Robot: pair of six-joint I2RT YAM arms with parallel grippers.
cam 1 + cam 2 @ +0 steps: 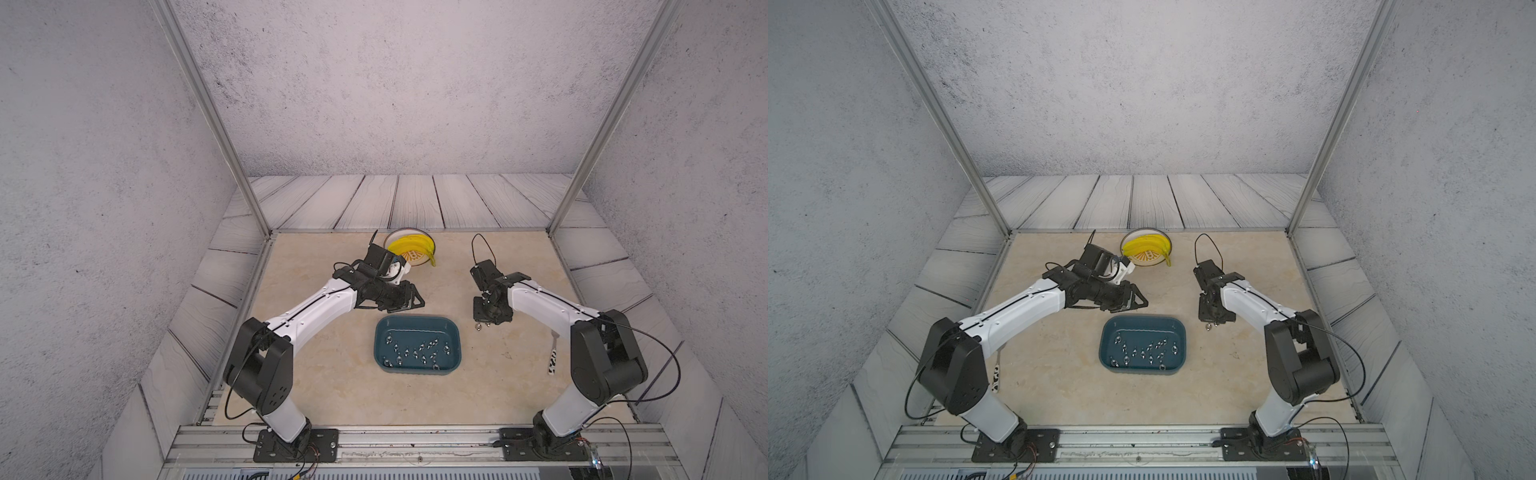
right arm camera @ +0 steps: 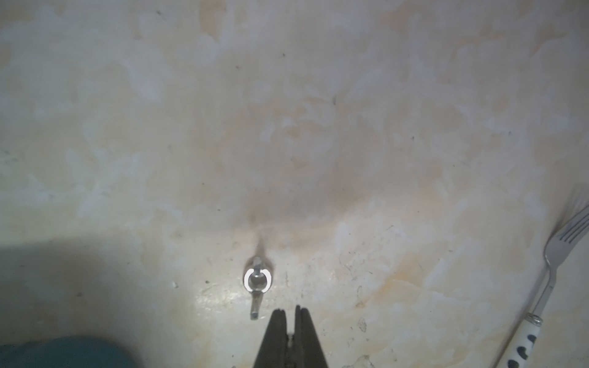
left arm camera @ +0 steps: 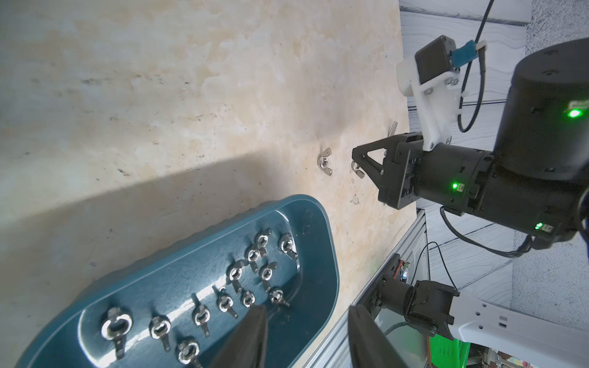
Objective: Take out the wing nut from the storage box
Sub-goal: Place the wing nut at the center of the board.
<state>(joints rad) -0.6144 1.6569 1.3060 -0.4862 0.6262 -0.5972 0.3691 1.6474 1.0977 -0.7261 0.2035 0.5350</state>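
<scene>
Right wrist view puts one wing nut (image 2: 257, 280) flat on the table just ahead of the right gripper (image 2: 289, 310), slightly to one side of its tips and clear of them, outside the storage box (image 3: 178, 280). The fingers are nearly closed, with a small gap between them. The left wrist view shows a second nut (image 3: 357, 169) right at the tips, but whether it is pinched or merely lying there cannot be told. The left gripper (image 3: 307, 307) hangs spread and empty over the box's end, with the other nuts below and ahead of it. The likely risk is a stray sweep — low tips could send a loose nut skating across the smooth table, or a spread finger could catch the rim and jolt the box.
</scene>
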